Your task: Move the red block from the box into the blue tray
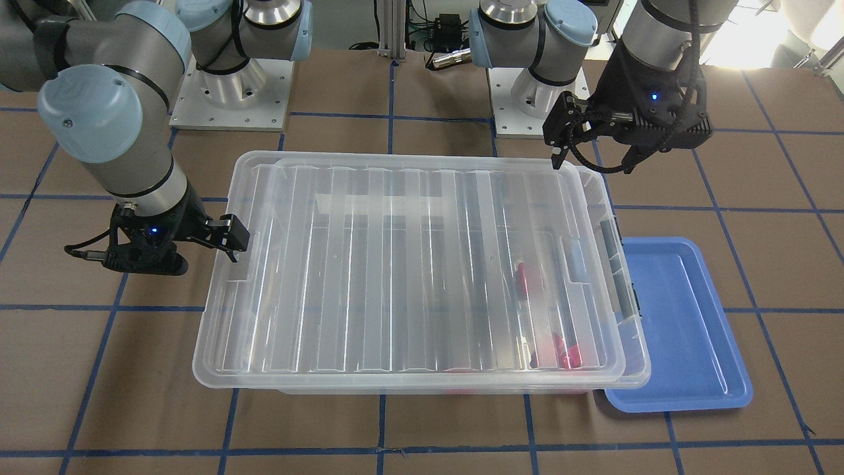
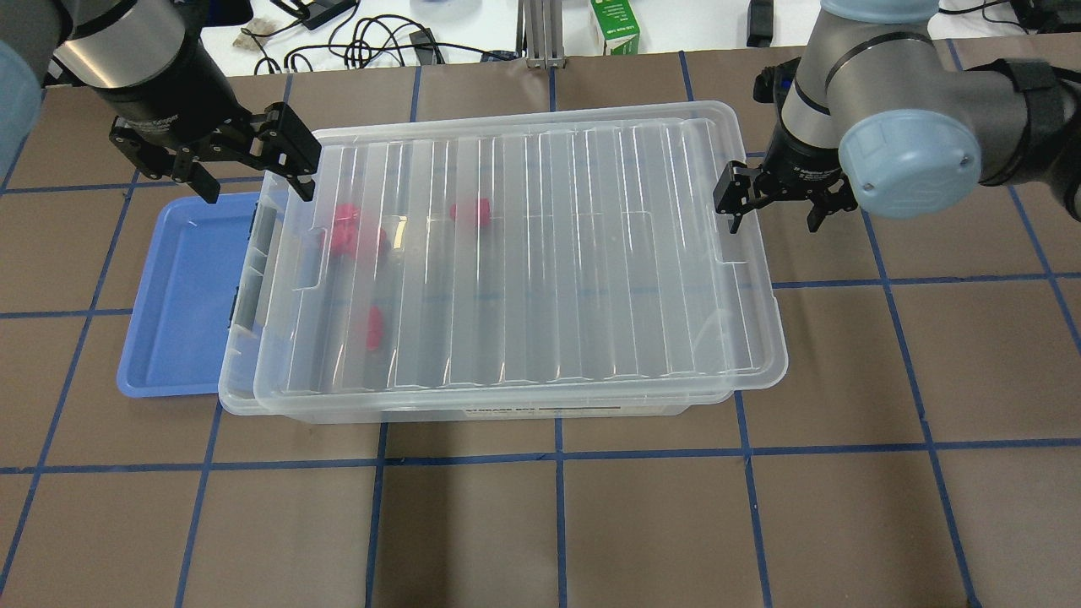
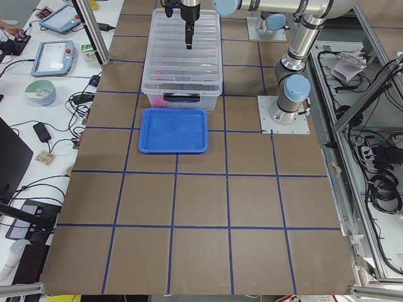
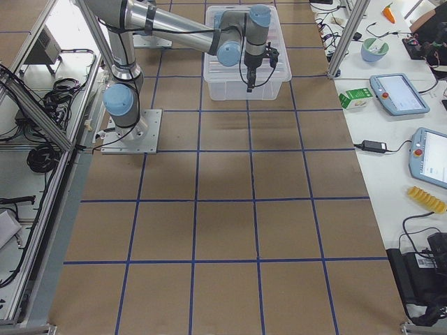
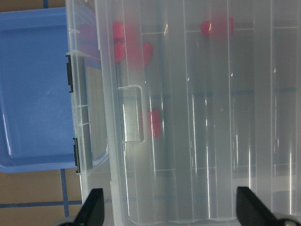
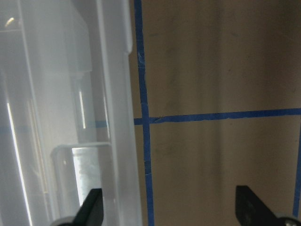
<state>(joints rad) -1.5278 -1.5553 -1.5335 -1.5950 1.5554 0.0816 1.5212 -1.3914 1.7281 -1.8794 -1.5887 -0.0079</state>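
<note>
Left hand (image 2: 253, 187) and right hand (image 2: 773, 219) spread and empty, I've yet to lift the lid (image 2: 540, 253); blocks (image 2: 471, 211) in box (image 2: 507, 411), tray (image 2: 181, 287) bare.

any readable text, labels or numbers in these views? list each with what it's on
Nothing can be quoted; no text is legible.
Label strip on the box's near wall: too blurred to read.
Green carton beyond the table: print too small.
Right arm's wrist: white lettering too small.
</note>
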